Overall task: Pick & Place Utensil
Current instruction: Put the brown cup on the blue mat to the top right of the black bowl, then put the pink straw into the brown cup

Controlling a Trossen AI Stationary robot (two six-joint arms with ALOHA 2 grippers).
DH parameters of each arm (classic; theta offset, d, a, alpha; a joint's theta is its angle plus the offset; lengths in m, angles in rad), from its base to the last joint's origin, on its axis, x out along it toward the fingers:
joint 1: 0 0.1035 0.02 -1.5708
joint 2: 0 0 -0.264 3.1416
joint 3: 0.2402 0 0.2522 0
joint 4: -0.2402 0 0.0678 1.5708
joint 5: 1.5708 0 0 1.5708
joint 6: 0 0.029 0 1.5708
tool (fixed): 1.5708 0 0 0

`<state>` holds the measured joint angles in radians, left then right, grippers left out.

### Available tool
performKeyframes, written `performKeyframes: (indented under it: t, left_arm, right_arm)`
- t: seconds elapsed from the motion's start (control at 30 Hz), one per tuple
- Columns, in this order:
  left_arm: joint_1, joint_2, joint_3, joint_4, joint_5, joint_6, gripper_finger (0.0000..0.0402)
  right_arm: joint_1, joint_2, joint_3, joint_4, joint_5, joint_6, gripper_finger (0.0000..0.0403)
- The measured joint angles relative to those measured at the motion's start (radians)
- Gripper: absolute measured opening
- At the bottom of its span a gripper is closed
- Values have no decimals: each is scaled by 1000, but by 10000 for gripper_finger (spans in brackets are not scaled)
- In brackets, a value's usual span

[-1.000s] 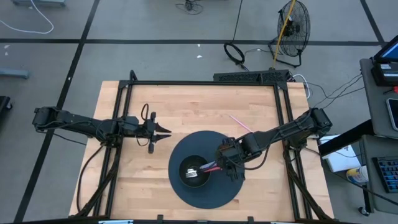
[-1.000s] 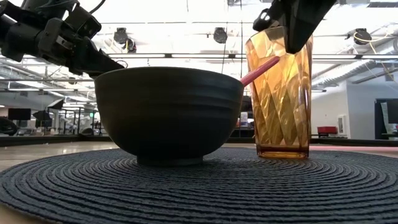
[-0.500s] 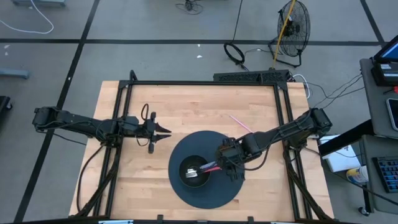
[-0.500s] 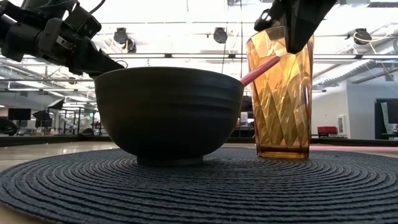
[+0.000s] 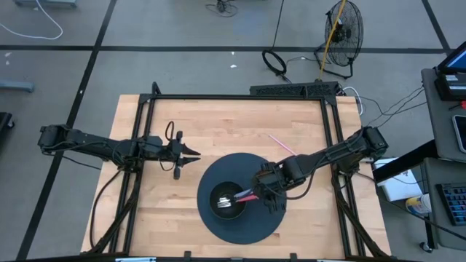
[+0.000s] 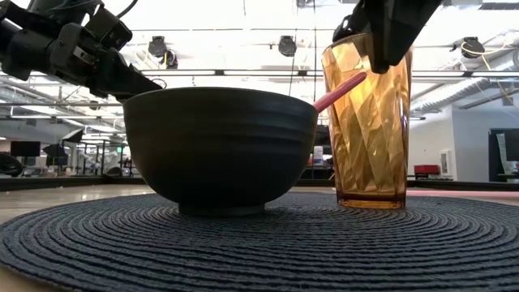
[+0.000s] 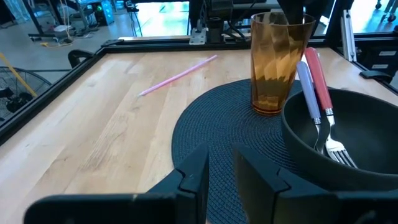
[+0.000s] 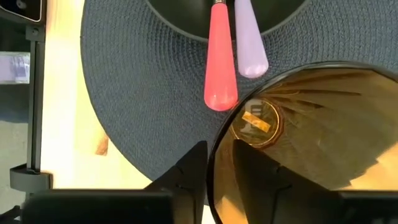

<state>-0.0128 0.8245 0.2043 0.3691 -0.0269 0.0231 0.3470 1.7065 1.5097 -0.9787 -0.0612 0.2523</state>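
Note:
An amber faceted glass (image 6: 369,130) stands on a round dark placemat (image 5: 240,225), to the right of a black bowl (image 5: 230,198). Two forks lie in the bowl, one with a pink handle (image 8: 219,56) and one with a lilac handle (image 8: 249,43). Their handles lean over the bowl's rim toward the glass. My right gripper (image 8: 219,171) is over the glass, opening at its rim. My left gripper (image 5: 195,153) hovers shut above bare wood to the left of the mat, touching nothing. My right gripper straddles the glass's rim (image 8: 214,152) on the near side. It comes from above, pointing down, with one finger (image 8: 261,177) inside the glass and one (image 8: 186,171) outside. The glass stands about upright with its base (image 6: 371,199) on the placemat.
A pink straw (image 5: 281,144) lies on the wood beyond the placemat toward the far right. A black metal frame (image 5: 237,98) borders the table. There is open wood to the left of the mat and along the far side.
My right gripper has opened slightly over the glass's rim. The glass's facets look shifted in the low view, as if it has turned or tipped a little. Its base has stayed on the mat.

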Motion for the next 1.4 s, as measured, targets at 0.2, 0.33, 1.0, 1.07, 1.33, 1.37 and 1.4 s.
performKeyframes:
  t: [0.2,0.33,1.0,1.07,1.33,1.37,1.4]
  left_arm:
    - [0,0,0,0,0,-2,76]
    - [0,0,0,0,0,-2,76]
    - [-1,0,0,-1,1,-2,76]
    - [-1,0,0,-1,1,-2,76]
    - [-2,0,0,-1,2,5,76]
    - [-2,0,0,-1,1,8,76]
    - [-2,0,0,-1,1,10,76]
  right_arm:
    - [0,-2,0,0,3,0,101]
    - [0,-27,0,5,6,-1,118]
    - [4,-219,1,3,98,-26,131]
    - [5,-251,2,-13,135,-29,130]
    - [4,-386,-37,-161,354,82,130]
    - [0,-406,-59,-160,369,92,130]
    - [-5,-427,-85,-155,379,103,130]
